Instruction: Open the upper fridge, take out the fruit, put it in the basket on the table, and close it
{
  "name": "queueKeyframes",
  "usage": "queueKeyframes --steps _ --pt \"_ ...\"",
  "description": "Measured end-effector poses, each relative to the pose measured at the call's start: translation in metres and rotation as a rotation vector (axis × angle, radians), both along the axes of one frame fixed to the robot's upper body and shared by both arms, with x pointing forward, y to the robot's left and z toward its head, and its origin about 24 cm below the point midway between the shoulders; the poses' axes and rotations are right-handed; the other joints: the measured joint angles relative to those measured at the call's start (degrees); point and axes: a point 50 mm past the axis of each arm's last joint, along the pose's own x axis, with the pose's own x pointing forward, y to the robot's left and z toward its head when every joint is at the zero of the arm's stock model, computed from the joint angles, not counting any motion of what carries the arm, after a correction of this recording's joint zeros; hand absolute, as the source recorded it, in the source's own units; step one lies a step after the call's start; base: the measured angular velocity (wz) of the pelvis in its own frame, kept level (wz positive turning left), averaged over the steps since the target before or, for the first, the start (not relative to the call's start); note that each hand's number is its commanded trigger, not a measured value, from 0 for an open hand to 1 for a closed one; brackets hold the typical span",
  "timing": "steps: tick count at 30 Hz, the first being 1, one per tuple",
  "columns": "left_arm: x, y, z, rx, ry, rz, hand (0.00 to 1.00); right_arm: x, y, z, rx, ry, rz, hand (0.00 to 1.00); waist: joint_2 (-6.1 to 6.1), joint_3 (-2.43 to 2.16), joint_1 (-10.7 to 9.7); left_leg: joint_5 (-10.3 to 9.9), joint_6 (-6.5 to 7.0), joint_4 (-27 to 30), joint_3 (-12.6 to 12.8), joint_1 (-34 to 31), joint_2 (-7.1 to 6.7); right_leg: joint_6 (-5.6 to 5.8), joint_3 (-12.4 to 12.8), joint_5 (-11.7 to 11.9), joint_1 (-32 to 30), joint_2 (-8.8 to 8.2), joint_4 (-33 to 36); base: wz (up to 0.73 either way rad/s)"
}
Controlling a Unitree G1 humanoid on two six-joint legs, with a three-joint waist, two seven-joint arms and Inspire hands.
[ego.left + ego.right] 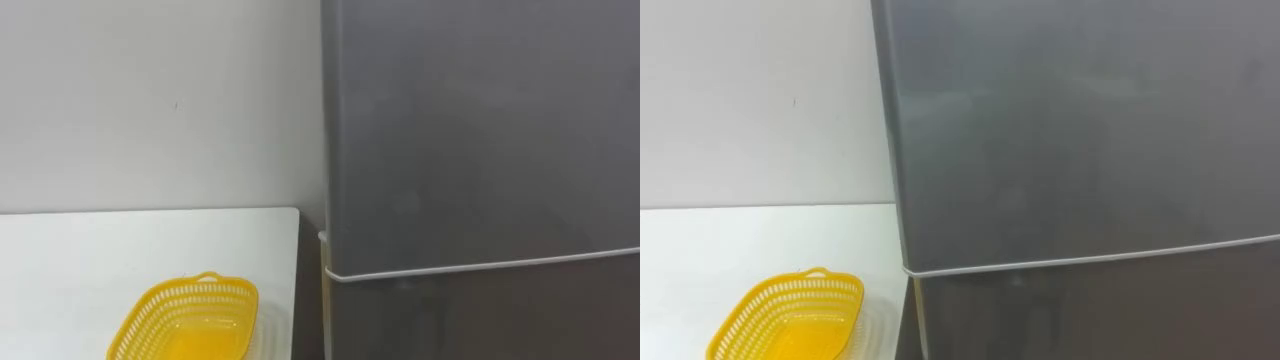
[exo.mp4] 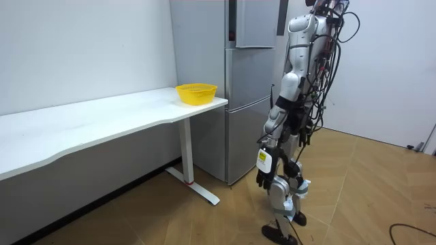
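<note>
Left hand [image 2: 264, 178] hangs low, open; you've 1 fridge [image 1: 480, 140], upper door ajar, 1 yellow basket [image 1: 185, 320] on tabletop [image 1: 100, 260].

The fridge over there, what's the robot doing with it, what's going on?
The robot stands facing the grey fridge, whose upper door is ajar. Its left hand hangs at its side in the room view, holding nothing. A yellow basket sits empty on the white table beside the fridge. Nothing has been taken out of the fridge yet.
</note>
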Motion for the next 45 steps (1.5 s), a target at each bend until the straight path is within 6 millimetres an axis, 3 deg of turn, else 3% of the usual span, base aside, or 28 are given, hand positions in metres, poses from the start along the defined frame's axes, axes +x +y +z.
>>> queueKeyframes --steps 19,23,29,38,41,43,45 --pt "0.004 0.001 0.000 0.021 -0.028 -0.006 0.00 -0.001 0.001 0.000 0.001 -0.009 -0.033 0.00 -0.32 -0.02 -0.12 0.00 0.00 -0.01 -0.02 0.02 0.00 0.00 -0.02 0.00 -0.03 -0.02 0.02 0.00" --pt "0.006 0.002 0.000 0.036 -0.060 0.068 0.00 -0.005 0.001 0.000 0.008 0.002 -0.095 0.00 -0.62 0.01 -0.14 0.00 0.00 0.01 -0.28 0.01 -0.04 0.00 -0.15 0.00 0.04 -0.03 -0.02 0.00" --pt "0.001 0.006 0.001 0.054 -0.100 0.331 0.00 -0.009 0.001 0.000 0.009 0.017 -0.117 0.00 -0.55 0.09 -0.13 -0.01 0.01 0.30 -0.86 -0.12 -0.11 0.00 -0.26 0.00 0.14 -0.08 0.00 0.00" --pt "-0.011 0.015 0.003 0.181 -0.142 0.677 0.00 0.001 -0.003 0.001 -0.005 -0.029 -0.183 0.00 -0.44 0.65 -0.03 -0.01 0.00 0.93 -1.19 -0.61 -0.11 0.00 -1.10 0.00 -0.07 -0.19 -0.05 0.04" --pt "-0.011 0.019 0.004 0.229 -0.159 0.735 0.00 0.001 -0.004 0.001 -0.007 -0.039 -0.181 0.00 -0.08 0.43 0.29 -0.01 0.00 0.92 -0.98 -0.62 -0.08 0.00 -1.35 0.00 -0.07 -0.20 -0.02 0.03" --pt "0.001 0.031 0.009 0.270 -0.254 0.913 0.00 0.000 -0.004 0.000 -0.009 -0.052 -0.190 0.00 -0.10 0.40 0.64 0.00 -0.02 0.78 -1.39 -0.61 -0.08 -0.02 -1.62 0.00 -0.03 -0.20 0.00 0.08" --pt "0.036 0.052 0.021 0.302 -0.504 1.132 0.00 0.001 -0.008 0.001 -0.028 -0.074 -0.220 0.00 -0.61 0.68 1.90 0.01 -0.03 0.49 -1.59 -0.48 -0.06 -0.03 -1.62 -0.02 -0.12 -0.19 0.05 0.00"
